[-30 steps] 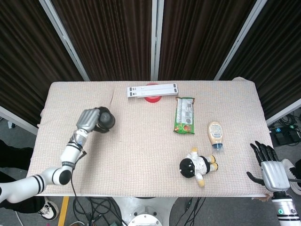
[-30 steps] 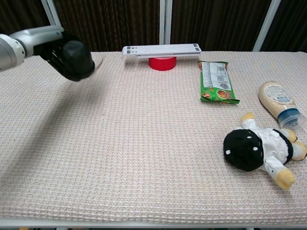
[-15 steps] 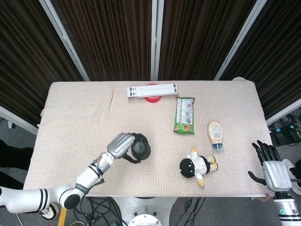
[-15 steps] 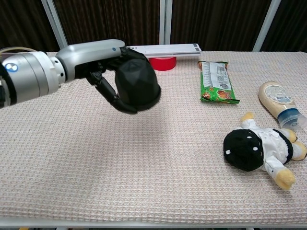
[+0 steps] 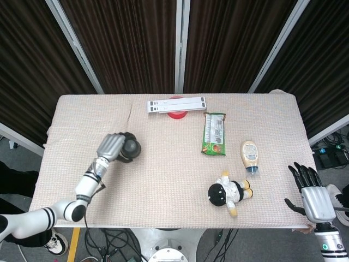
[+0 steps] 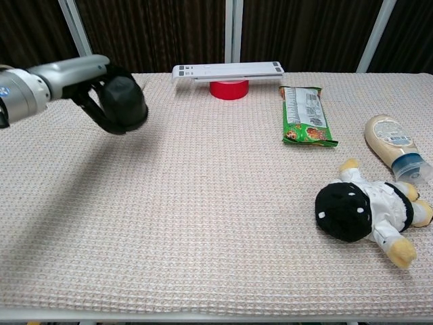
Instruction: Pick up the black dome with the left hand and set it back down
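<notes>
The black dome is a faceted dark object held above the left part of the table. My left hand grips it from the left, silver palm on top and dark fingers curled under it. The dome hangs clear of the cloth in the chest view. My right hand is off the table's front right corner, fingers spread, holding nothing. It does not show in the chest view.
A beige woven cloth covers the table. At the back lie a white strip over a red roll. A green snack packet, a squeeze bottle and a plush doll lie on the right.
Half a second ago the left hand held the dome near the table's middle front; it has swung back to the left and farther from me. The right hand has barely moved.
</notes>
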